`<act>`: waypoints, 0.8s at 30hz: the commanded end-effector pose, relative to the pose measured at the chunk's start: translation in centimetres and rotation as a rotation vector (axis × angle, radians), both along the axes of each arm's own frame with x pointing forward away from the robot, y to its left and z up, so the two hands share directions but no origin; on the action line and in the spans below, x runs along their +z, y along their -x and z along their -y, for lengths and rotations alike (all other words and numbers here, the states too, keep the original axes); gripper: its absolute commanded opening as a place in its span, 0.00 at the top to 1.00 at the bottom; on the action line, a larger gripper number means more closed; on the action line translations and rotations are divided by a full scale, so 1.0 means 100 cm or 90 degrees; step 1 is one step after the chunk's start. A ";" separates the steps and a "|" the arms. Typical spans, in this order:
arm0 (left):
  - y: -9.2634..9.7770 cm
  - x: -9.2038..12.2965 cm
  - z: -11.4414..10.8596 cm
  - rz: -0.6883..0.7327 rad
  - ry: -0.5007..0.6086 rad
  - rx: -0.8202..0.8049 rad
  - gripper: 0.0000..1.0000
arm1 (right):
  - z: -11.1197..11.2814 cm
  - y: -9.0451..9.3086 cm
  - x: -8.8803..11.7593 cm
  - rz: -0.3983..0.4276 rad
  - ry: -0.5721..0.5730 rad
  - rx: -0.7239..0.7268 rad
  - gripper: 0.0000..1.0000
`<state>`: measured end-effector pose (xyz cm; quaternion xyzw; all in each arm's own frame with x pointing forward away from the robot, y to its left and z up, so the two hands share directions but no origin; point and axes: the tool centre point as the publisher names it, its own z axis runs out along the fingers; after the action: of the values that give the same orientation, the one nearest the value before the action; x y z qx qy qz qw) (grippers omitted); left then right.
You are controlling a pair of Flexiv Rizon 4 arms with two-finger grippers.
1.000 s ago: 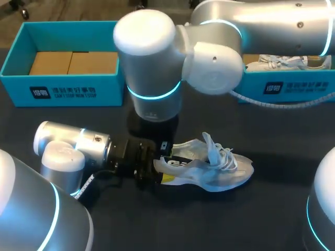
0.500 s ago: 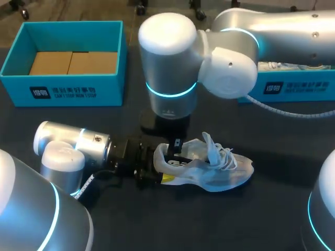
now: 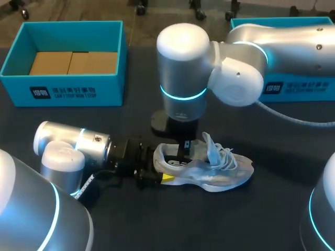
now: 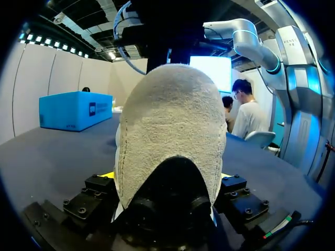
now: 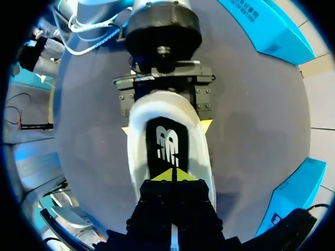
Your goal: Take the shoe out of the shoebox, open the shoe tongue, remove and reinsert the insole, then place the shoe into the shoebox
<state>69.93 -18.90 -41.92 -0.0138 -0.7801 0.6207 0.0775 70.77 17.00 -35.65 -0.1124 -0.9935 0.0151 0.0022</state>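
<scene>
Evidently, left gripper (image 5: 166, 127) clamped the shoe (image 3: 209, 170) by its heel; right gripper (image 5: 172, 175) had tips closed together over the insole (image 5: 168, 144). Advised: pinch its edge, peel slowly.

Dark, matte grey tabletop (image 3: 272, 217)

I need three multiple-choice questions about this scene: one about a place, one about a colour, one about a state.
1. The shoe lies: A on the table; B inside a drawer; C on a shelf.
2. The shoebox with cardboard inside is: A red; B blue; C white.
3. On the left gripper, the fingers are: A shut on the shoe's heel; B open, far from it; C holding a cup.
Answers: 1 A, it rests on the dark tabletop; 2 B, its walls are blue; 3 A, one yellow tip presses each side of the heel.
</scene>
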 end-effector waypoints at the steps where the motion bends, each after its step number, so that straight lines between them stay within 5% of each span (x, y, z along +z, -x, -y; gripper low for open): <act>1: 0.000 0.000 0.000 0.000 0.000 0.000 1.00 | 0.015 0.001 -0.008 0.002 -0.017 -0.002 1.00; 11: 0.000 0.000 0.000 0.000 0.000 0.000 1.00 | 0.039 0.004 -0.008 0.022 -0.022 -0.005 1.00; 14: 0.000 0.000 0.000 0.000 0.000 0.000 1.00 | 0.039 0.002 -0.011 0.017 -0.024 -0.004 0.74; 24: 0.000 0.000 0.000 0.000 0.000 0.000 1.00 | 0.040 -0.002 -0.029 -0.005 -0.031 0.005 0.67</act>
<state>69.95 -18.90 -41.91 -0.0137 -0.7801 0.6207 0.0775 70.55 12.89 -37.53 -0.1101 -0.9939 -0.0060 0.0028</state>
